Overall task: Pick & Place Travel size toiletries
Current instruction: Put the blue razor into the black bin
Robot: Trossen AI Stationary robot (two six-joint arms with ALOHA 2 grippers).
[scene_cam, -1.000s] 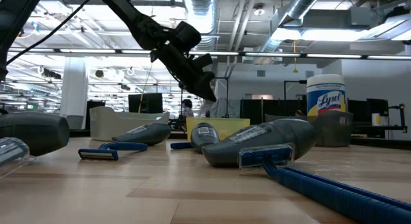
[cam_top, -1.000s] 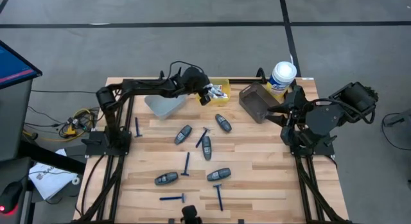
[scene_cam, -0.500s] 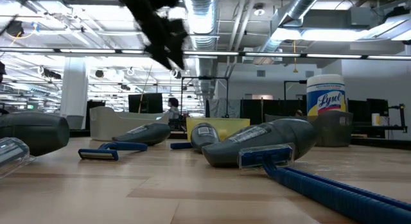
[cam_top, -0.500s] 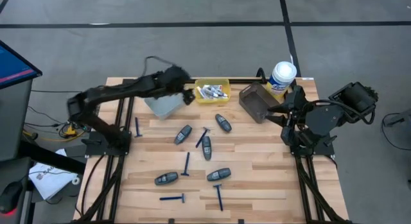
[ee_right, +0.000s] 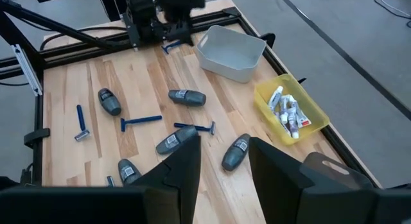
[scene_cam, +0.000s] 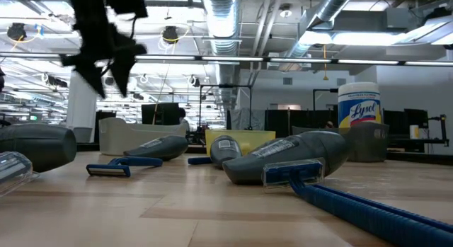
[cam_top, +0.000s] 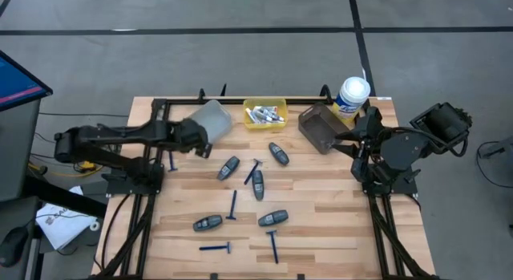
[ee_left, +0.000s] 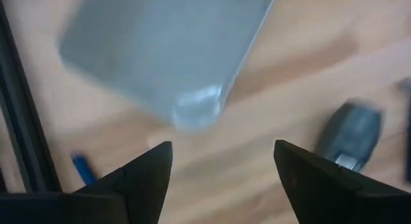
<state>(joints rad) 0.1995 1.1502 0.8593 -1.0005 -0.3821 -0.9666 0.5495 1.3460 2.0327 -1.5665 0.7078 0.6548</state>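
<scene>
Several dark grey oval pods, such as one [cam_top: 229, 168] and another [cam_top: 272, 218], lie flat on the wooden table among thin blue razors [cam_top: 233, 204]. White mini tubes [cam_top: 263, 114] lie in the yellow bin [cam_top: 279, 103] at the far edge. My left gripper [cam_top: 202, 145] hangs open and empty above the table at the grey bin's [cam_top: 215, 118] near left corner. In the left wrist view the left gripper [ee_left: 221, 169] has the grey bin [ee_left: 167, 51] and a pod [ee_left: 353, 131] beyond it. My right gripper [ee_right: 225, 163] waits at the right edge, partly shut and empty.
A brown bin [cam_top: 319, 127] and a white wipes canister [cam_top: 353, 94] stand at the far right, close to the right arm. A razor [cam_top: 171, 158] lies just near-left of the left gripper. Black frame rails run along the table's left and right edges.
My left gripper has swung from above the yellow bin toward the table's left edge and a little nearer. It passed over the grey bin, and the arm now lies stretched out low from the left. The things on the table have kept their places.
</scene>
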